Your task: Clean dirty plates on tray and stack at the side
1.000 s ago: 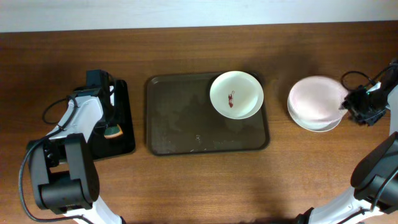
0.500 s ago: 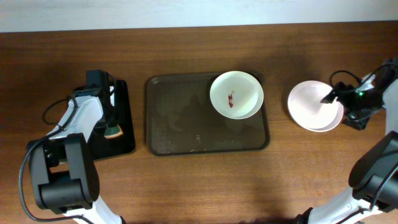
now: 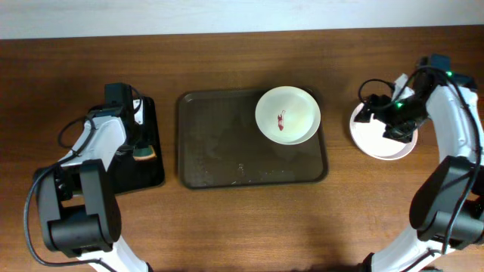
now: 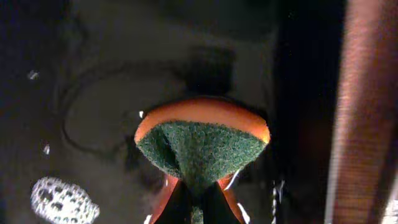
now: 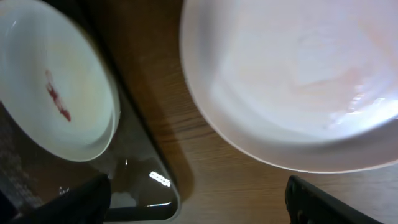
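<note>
Right tool (image 3: 370,111) hangs open over the clean stack (image 3: 382,147) on the tabletop (image 3: 242,227), free for another plate. Left tool (image 4: 193,202) pinches the sponge (image 4: 202,146), ready for scrubbing. One smeared plate (image 3: 287,115) sits at the right rear of the tray (image 3: 219,143).

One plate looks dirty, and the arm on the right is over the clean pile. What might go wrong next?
The smeared plate sits in the far right corner of the tray, at its rim. Scrubbing it with the sponge held in the shut left gripper could tip or slide it if nothing steadies it. The open right gripper hangs close over the stacked plates, so a low sweep toward the tray might nudge the stack.
</note>
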Robot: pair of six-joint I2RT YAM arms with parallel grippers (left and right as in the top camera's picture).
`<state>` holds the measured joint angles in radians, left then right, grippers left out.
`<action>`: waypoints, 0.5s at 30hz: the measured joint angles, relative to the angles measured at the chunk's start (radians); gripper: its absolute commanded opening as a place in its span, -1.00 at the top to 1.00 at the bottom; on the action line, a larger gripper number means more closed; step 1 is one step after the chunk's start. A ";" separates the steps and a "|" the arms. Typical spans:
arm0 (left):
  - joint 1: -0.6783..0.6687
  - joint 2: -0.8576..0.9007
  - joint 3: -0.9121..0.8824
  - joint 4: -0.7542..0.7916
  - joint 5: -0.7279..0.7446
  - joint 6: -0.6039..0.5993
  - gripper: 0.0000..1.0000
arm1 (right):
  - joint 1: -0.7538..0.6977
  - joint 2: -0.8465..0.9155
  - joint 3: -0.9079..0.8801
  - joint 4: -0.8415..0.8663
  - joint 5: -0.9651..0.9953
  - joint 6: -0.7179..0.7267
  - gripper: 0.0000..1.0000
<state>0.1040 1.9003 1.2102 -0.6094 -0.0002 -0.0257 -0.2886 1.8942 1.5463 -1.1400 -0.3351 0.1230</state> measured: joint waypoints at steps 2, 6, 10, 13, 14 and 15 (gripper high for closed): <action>-0.007 0.000 0.000 0.010 0.013 0.000 0.97 | 0.021 0.000 0.000 0.000 0.000 -0.001 -0.80; -0.026 0.000 0.000 0.037 0.027 0.000 0.90 | 0.050 0.000 0.000 -0.001 0.000 -0.004 -0.76; -0.030 0.000 0.000 0.070 0.028 0.003 0.87 | 0.059 0.000 0.000 -0.002 0.000 -0.005 -0.75; -0.036 0.000 0.000 0.097 0.031 0.003 0.81 | 0.059 0.000 0.000 -0.005 0.000 -0.004 -0.75; -0.039 0.000 0.000 0.102 0.031 0.003 0.79 | 0.059 0.000 0.000 -0.005 0.000 -0.005 -0.75; -0.043 0.000 0.000 0.110 0.035 0.003 0.77 | 0.059 0.000 0.000 -0.006 0.000 -0.007 -0.75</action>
<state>0.0605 1.9007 1.2102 -0.4995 0.0345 -0.0223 -0.2298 1.8942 1.5463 -1.1461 -0.3355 0.1162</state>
